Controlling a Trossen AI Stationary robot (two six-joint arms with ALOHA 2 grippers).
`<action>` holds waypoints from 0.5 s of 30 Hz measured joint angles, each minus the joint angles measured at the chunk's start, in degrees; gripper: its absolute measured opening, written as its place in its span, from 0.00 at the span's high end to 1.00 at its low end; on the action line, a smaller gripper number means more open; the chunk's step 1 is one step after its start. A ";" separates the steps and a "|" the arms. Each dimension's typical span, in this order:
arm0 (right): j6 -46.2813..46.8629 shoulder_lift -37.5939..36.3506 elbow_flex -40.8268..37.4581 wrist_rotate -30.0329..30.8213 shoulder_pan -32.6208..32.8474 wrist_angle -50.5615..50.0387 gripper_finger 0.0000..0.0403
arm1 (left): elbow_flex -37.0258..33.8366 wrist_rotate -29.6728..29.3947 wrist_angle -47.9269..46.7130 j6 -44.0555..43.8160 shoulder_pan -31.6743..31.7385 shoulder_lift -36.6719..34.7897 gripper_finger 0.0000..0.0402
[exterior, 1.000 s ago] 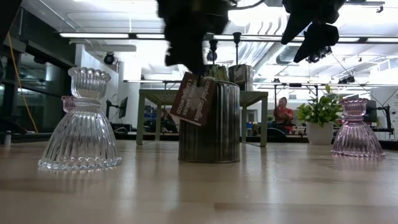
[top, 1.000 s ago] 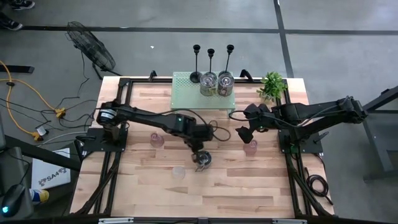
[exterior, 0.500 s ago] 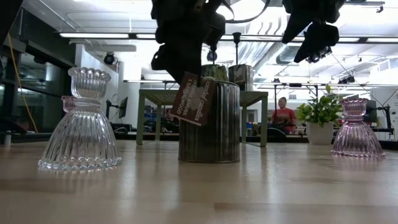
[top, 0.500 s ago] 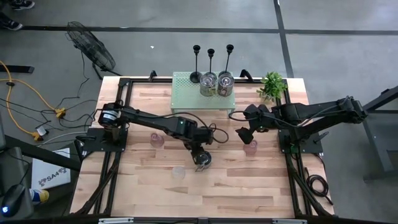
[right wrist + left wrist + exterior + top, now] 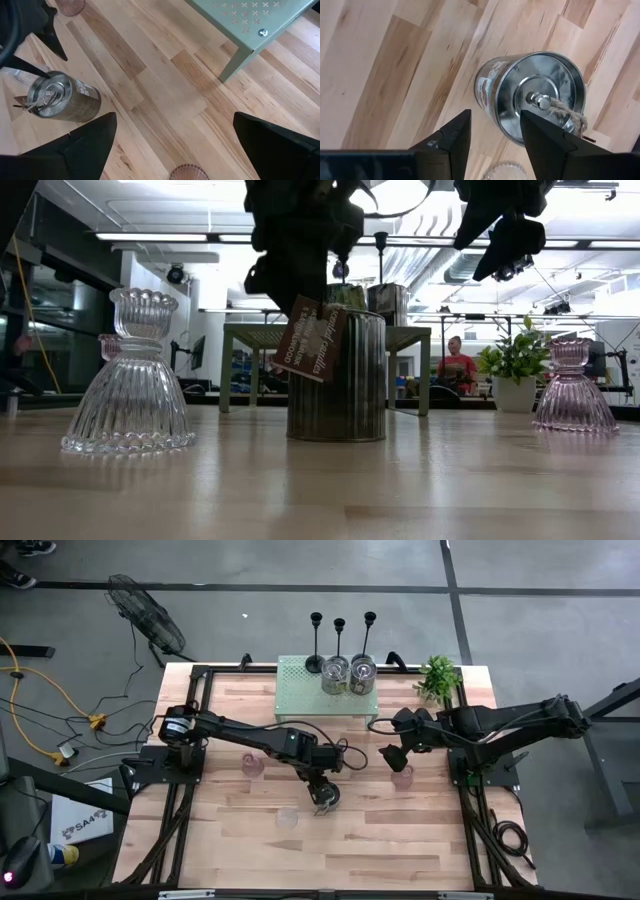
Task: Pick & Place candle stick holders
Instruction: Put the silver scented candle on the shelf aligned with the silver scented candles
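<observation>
A squat silvery jar [image 5: 530,100] with a knobbed lid, a twine loop and a brown tag [image 5: 312,340] stands upright on its base in the middle of the table [image 5: 400,840]. My left gripper [image 5: 494,117] hovers open just above it [image 5: 323,795] and touches nothing. My right gripper [image 5: 392,755] hangs open above the table, next to a pink glass cup [image 5: 402,777]. Another pink cup [image 5: 253,765] and a clear cup [image 5: 288,817] stand on the wood. Three black candlesticks [image 5: 339,635] stand on the green shelf.
The pale green perforated shelf [image 5: 300,675] at the far edge carries two silvery jars [image 5: 350,670]. A leafy plant [image 5: 437,678] stands at the far right corner. Bare wood lies toward the near edge. A person [image 5: 456,365] sits in the room beyond.
My left gripper has opened above the silvery jar. The jar stays upright on the table where it was. My right gripper has kept still.
</observation>
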 joint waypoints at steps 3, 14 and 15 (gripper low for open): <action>0.00 0.00 0.00 0.00 0.00 -0.02 0.03 | -0.07 -0.02 -0.94 0.09 0.00 0.76 0.59; -0.04 0.00 0.00 -0.02 0.02 -0.02 0.03 | 0.07 0.10 -1.15 0.07 0.04 2.82 0.59; -0.06 0.00 0.00 -0.02 0.00 -0.02 0.03 | 0.07 -0.04 -1.25 0.07 0.04 2.82 0.59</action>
